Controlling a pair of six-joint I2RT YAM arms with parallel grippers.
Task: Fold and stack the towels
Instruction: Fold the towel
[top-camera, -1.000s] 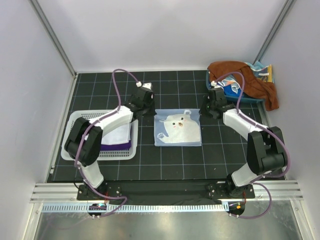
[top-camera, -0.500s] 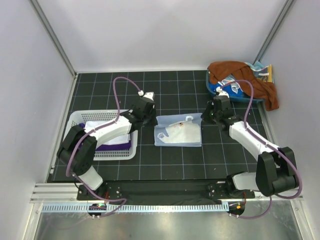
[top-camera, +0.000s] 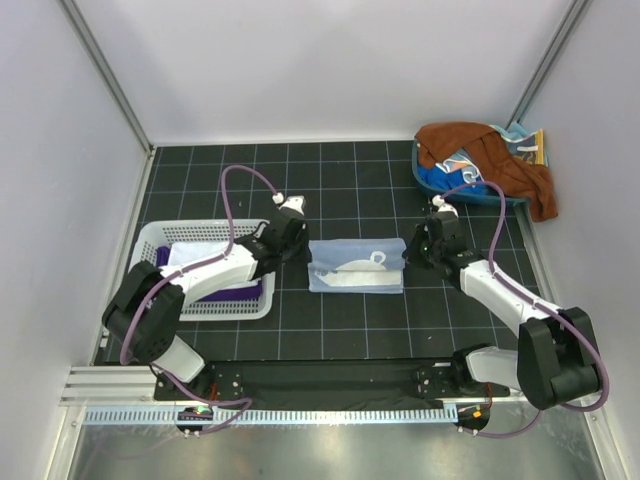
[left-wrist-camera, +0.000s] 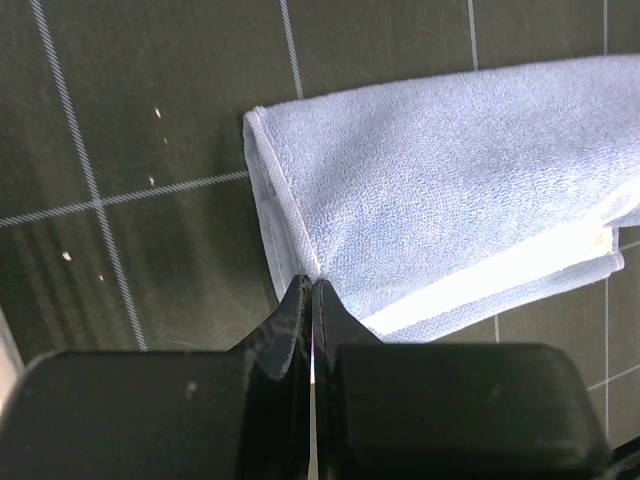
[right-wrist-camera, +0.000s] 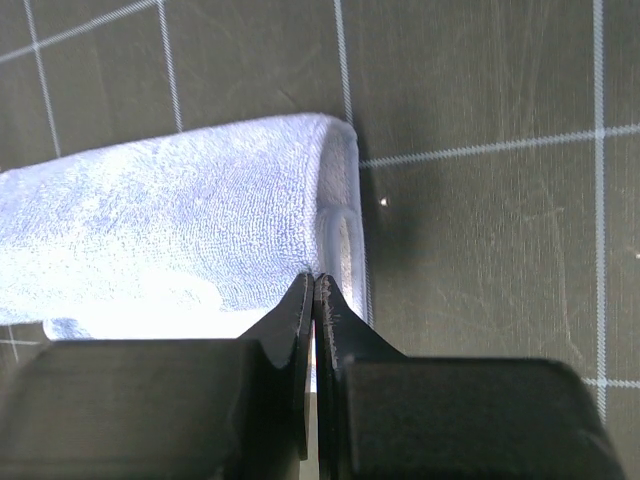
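The light blue towel lies mid-table, its far half being drawn over the near half, a sliver of white bear face showing. My left gripper is shut on its far left corner. My right gripper is shut on its far right corner. A white towel lies on a dark purple towel in the white basket at the left. A rust-brown towel drapes over a blue bin at the back right.
The blue bin at the back right holds more coloured cloth. The black gridded mat covers the table. White walls stand on three sides, and a metal rail runs along the near edge.
Both grippers have pulled the towel's far edge toward the near edge. The bear face, fully visible before, is now mostly covered by the folded half.
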